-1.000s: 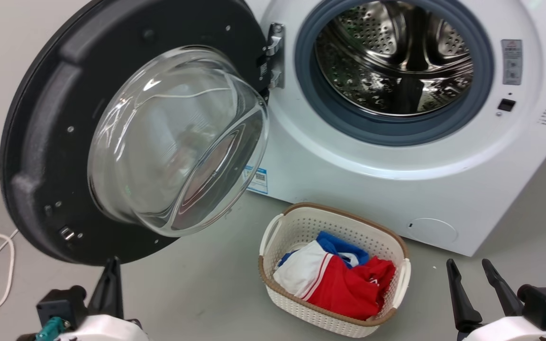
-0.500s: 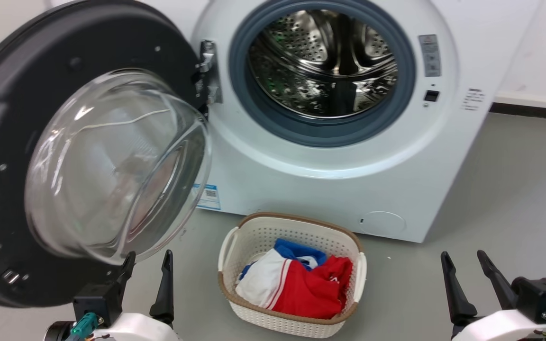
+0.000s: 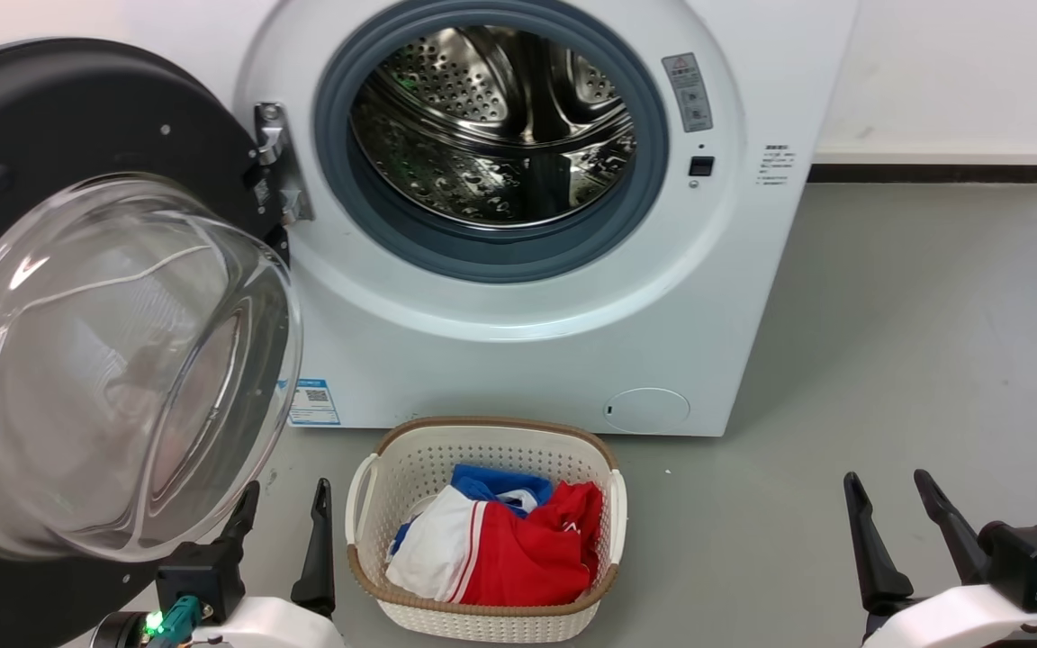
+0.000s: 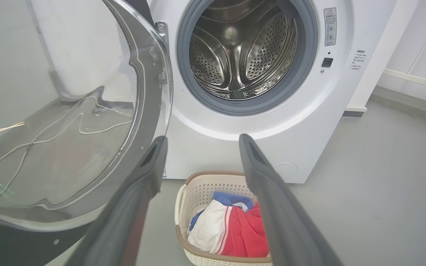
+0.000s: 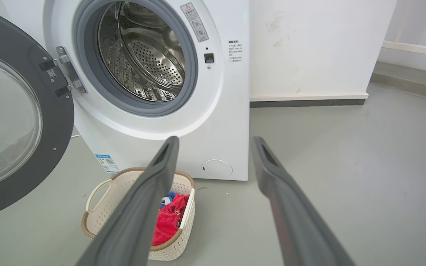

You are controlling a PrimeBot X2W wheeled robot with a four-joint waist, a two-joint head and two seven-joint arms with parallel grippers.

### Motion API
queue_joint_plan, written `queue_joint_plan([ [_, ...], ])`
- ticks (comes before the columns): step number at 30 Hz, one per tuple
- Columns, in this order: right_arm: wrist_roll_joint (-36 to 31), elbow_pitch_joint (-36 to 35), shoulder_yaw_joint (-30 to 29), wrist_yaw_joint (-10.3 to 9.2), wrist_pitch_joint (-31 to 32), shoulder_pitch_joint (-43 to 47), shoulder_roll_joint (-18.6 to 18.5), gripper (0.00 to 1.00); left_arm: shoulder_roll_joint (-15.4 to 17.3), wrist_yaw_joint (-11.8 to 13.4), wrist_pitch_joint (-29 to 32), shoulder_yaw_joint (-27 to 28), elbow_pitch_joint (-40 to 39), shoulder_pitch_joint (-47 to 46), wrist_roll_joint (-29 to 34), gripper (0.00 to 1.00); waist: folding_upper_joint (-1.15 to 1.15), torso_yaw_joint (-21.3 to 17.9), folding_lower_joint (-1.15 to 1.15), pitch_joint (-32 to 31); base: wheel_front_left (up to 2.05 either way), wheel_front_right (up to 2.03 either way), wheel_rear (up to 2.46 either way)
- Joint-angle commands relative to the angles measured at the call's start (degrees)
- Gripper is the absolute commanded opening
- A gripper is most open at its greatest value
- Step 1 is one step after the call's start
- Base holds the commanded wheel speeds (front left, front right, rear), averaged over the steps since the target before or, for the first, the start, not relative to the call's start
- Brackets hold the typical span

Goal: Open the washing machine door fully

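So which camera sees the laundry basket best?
Head view: the whole laundry basket shows, clothes included. In the left wrist view a finger hides one side and its bottom is cropped; in the right wrist view a finger crosses its middle.

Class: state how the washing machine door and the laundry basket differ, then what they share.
The door is a black disc with a clear glass bowl; the basket is cream and perforated. The door hangs open on a hinge; the basket sits on the floor, holding clothes. Both are rounded in outline.
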Motion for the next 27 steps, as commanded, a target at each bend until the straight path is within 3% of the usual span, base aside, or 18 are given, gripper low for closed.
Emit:
queue_joint_plan([
  [1,0.1,-0.4,0.0,0.01,0.0,0.3,0.0,1.00,0.2,-0.2,-0.3,0.0,0.2,-0.6,0.2,1.00,0.00,-0.7,0.00,0.1,0.00,0.00,0.00],
  [27,-0.5,-0.6,-0.7,0.01,-0.6,0.5,0.0,1.00,0.7,-0.2,-0.3,-1.8,1.5,-2.1,0.5,1.00,0.00,-2.9,0.00,0.8,0.00,0.00,0.00],
])
